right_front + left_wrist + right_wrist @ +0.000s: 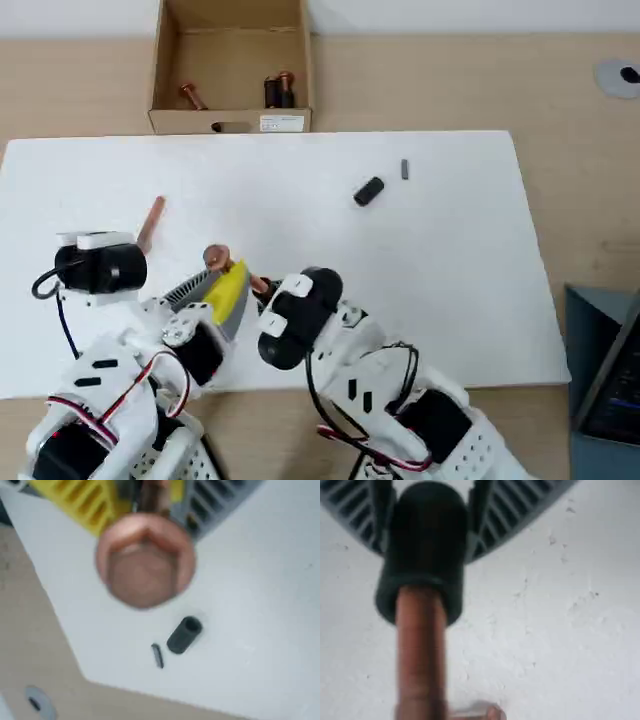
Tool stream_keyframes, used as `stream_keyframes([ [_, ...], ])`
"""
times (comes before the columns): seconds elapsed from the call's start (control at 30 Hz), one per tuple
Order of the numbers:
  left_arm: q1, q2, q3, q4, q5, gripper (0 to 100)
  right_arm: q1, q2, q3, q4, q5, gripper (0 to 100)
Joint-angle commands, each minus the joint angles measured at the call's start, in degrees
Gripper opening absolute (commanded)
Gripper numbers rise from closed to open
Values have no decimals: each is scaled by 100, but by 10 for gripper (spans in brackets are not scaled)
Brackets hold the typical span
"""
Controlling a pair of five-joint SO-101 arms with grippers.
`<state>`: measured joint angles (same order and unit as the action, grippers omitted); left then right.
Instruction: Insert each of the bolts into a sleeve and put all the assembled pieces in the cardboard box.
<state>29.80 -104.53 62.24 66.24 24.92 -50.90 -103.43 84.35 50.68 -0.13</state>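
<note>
My left gripper [232,276] has one yellow and one grey jaw and is shut on a copper bolt [218,258] just above the white mat. The bolt's hexagonal head [145,562] faces the left wrist camera. Close against it, my right gripper [263,289] is shut on a black sleeve [422,555], and the bolt's shank [420,655] reaches into the sleeve's open end. A second bolt [152,222] lies loose on the mat to the left. A loose black sleeve [368,190] [184,634] lies toward the mat's far right.
The cardboard box [230,121] stands past the mat's far edge, holding a bolt [191,96] and an assembled pair [279,91]. A small dark piece [405,169] [157,656] lies by the loose sleeve. A grey disc [620,77] sits on the wooden table at far right.
</note>
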Motion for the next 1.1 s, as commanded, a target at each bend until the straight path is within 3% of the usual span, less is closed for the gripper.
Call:
stream_keyframes([
  [0.0, 431, -4, -18, 237, -26, 0, -57, -629, -462, -185, 35, 9],
  [0.13, 730, -4, 141, 264, -422, 0, -57, -629, -462, -185, 105, 9],
  [0.43, 695, 4, 246, 246, -1292, 0, -57, -629, -462, -167, 273, 9],
  [0.6, 220, 4, 237, 229, -1653, 0, -57, -629, -462, -167, 431, 9],
  [0.93, 114, 4, 273, 246, -1626, 4, -57, -629, -453, -167, 431, 9],
  [1.07, 26, 4, 237, 237, -1266, 131, -57, -629, -400, -167, 431, 9],
])
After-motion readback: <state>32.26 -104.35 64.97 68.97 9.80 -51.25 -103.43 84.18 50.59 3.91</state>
